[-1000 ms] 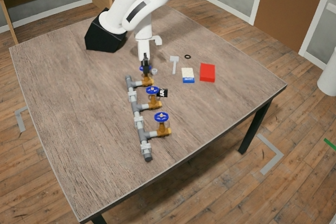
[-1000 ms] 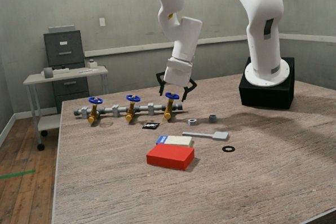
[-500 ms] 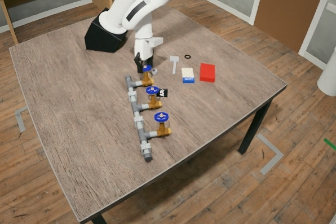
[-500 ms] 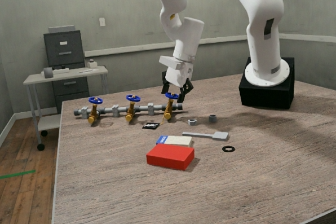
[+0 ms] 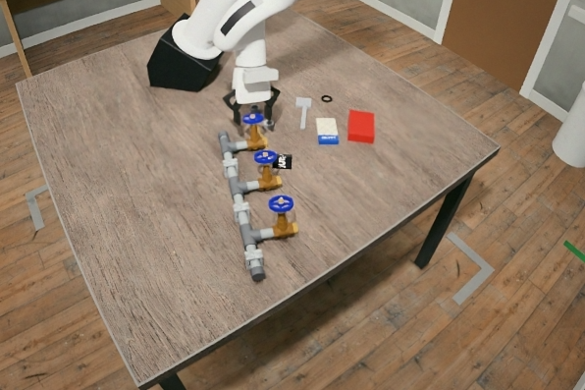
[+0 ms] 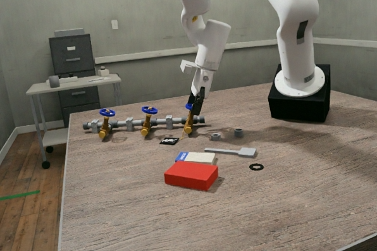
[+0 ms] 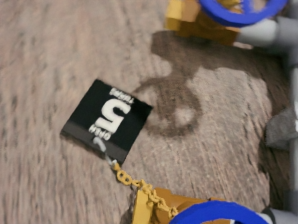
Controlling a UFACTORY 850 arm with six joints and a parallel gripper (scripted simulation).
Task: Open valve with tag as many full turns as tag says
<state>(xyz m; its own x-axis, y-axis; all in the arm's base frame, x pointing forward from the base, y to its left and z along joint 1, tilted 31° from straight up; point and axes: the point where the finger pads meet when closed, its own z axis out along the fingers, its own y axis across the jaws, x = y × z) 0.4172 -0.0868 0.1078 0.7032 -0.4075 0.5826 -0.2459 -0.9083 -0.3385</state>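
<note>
Three brass valves with blue handwheels stand on a grey pipe [image 5: 240, 205]. A black tag [image 7: 107, 121] [image 5: 284, 161] reads "OPEN 5 TURNS" and lies on the table. Its gold chain [image 7: 137, 186] runs to the brass body of the valve nearest the robot base [image 5: 252, 118], which also shows in the exterior view [image 6: 189, 107]. My gripper [image 5: 252, 116] is open, with one finger on each side of that valve's handwheel at wheel height. I cannot tell whether the fingers touch the wheel. The middle valve [image 5: 265, 156] and the near valve [image 5: 281, 203] stand free.
A red block [image 5: 361, 126], a white and blue box [image 5: 327, 131], a grey T-shaped tool [image 5: 303, 109] and a black ring [image 5: 331, 99] lie right of the valves. Two grey nuts [image 6: 216, 136] [image 6: 238, 132] lie near the tagged valve. The black robot base [image 5: 179, 65] stands behind.
</note>
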